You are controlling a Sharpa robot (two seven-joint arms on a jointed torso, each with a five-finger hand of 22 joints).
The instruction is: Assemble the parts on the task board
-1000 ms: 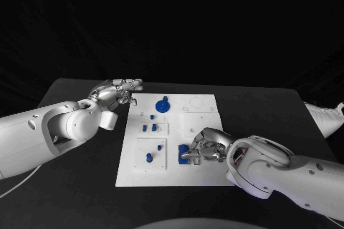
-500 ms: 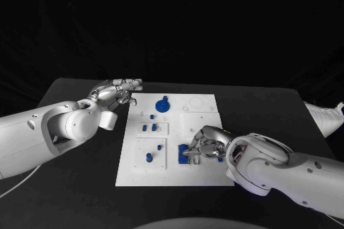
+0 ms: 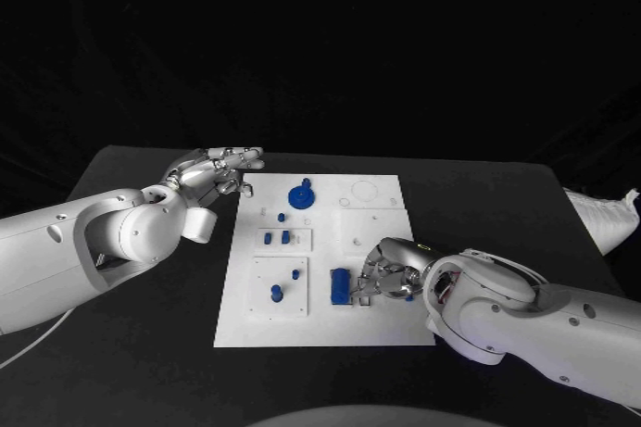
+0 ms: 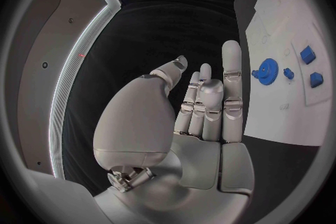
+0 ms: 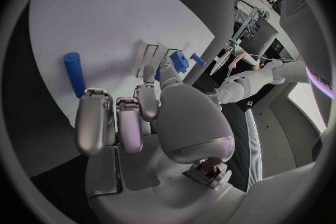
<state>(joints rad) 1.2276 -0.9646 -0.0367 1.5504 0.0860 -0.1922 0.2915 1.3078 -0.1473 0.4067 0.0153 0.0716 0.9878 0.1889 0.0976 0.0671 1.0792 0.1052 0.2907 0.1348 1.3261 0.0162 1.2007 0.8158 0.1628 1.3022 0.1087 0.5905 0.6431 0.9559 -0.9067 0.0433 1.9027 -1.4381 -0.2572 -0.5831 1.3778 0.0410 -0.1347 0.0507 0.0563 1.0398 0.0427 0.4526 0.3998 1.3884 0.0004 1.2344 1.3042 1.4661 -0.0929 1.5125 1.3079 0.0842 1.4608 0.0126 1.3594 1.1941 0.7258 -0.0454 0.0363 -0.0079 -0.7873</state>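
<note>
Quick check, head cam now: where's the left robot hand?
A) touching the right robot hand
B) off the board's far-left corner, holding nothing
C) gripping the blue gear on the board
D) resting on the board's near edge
B: the left robot hand sits beside the far-left corner of the task board, fingers apart and empty, while the blue gear stands untouched on the board.

A black tabletop (image 3: 147, 353) is spreading across the scene, its far edge meeting a dark backdrop (image 3: 347, 66). A pale strip of light (image 4: 70, 67) is curving along a grey wall panel (image 4: 35, 61) beside the tabletop's left edge.
</note>
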